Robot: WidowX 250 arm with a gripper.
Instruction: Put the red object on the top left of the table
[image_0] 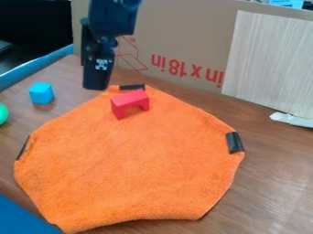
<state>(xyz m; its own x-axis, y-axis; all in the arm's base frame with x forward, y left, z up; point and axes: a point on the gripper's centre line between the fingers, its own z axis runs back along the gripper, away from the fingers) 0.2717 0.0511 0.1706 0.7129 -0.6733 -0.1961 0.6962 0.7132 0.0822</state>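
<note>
"Black gripper [96,82] pointing downward, upper left of the view, just off the orange cloth's [131,160] top corner! How far open is it?"

"Can't call that one! From this angle I cannot tell whether it's open or closed, or whether anything sits in its grip."

"And the red arch-shaped block [130,101]?"

"On the cloth, close to that top corner, right beside a short black strip [132,87]. The gripper's lower end is near it, up and to the left, and I see a gap between them!"

"What's cut off out there?"

"Plenty! The top edge slices through the black arm [114,16]. Over on the left edge, a bright green rounded object [3,114] shows only in part, so its full shape is anyone's call. Bottom left corner, a smooth blue surface [21,217] runs out of sight, and I can't name it."

"Right-hand side?"

"A crumpled white piece [292,119] meets the edge, below the pale wood-grain panel [269,64]. That panel covers part of the brown cardboard [177,27] behind it!"

"Anything in full sight?"

"The small bright-blue cube [41,93], on the brown wooden table [269,171], left of the cloth!"
</note>
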